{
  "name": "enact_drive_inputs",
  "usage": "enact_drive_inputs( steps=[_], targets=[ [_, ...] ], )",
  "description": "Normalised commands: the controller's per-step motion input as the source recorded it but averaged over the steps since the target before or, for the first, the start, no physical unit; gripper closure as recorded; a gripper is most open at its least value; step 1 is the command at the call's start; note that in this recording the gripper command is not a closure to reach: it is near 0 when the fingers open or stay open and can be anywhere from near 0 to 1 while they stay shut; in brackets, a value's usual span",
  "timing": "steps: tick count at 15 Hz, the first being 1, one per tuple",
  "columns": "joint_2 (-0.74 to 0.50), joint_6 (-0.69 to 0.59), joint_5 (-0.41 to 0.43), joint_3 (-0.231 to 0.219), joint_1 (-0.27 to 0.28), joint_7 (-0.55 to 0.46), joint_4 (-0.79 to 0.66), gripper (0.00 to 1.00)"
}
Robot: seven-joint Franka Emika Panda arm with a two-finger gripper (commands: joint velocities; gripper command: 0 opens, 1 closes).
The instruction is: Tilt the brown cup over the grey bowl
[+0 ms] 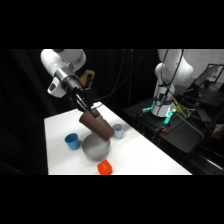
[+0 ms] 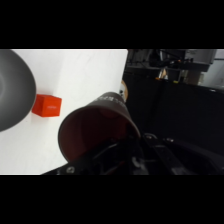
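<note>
The brown cup (image 1: pixel 99 125) hangs tilted above the table, its base end slanting down to the right over the far rim of the grey bowl (image 1: pixel 95 146). My gripper (image 1: pixel 92 112) is shut on the cup's upper end. In the wrist view the brown cup (image 2: pixel 95 131) fills the middle with its open mouth toward the camera, and its inside looks empty. The grey bowl (image 2: pixel 11 90) shows at the left edge of that view.
A small blue cup (image 1: pixel 72 141) stands left of the bowl. A pale grey-blue cup (image 1: pixel 118 131) stands right of the bowl, close to the brown cup's low end. An orange-red block (image 1: pixel 104 168) (image 2: pixel 46 105) sits near the table's front edge. A dark bench with the base of my own white arm (image 1: pixel 167 75) lies beyond the right edge.
</note>
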Motion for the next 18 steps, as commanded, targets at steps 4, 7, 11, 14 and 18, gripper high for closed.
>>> enact_drive_inputs(
  steps=[4, 7, 11, 14, 18],
  targets=[
    [-0.77, 0.65, -0.467, -0.015, 0.293, 0.3, -0.86, 0.11],
    [-0.74, 0.72, -0.5, 0.079, 0.216, 0.37, -0.96, 0.11],
    [-0.65, 0.68, -0.372, 0.115, 0.148, 0.32, -0.95, 0.11],
    [-0.46, 0.61, -0.228, 0.08, 0.088, 0.23, -0.7, 0.11],
    [-0.21, 0.58, -0.126, 0.042, 0.049, 0.16, -0.4, 0.11]
  ],
)
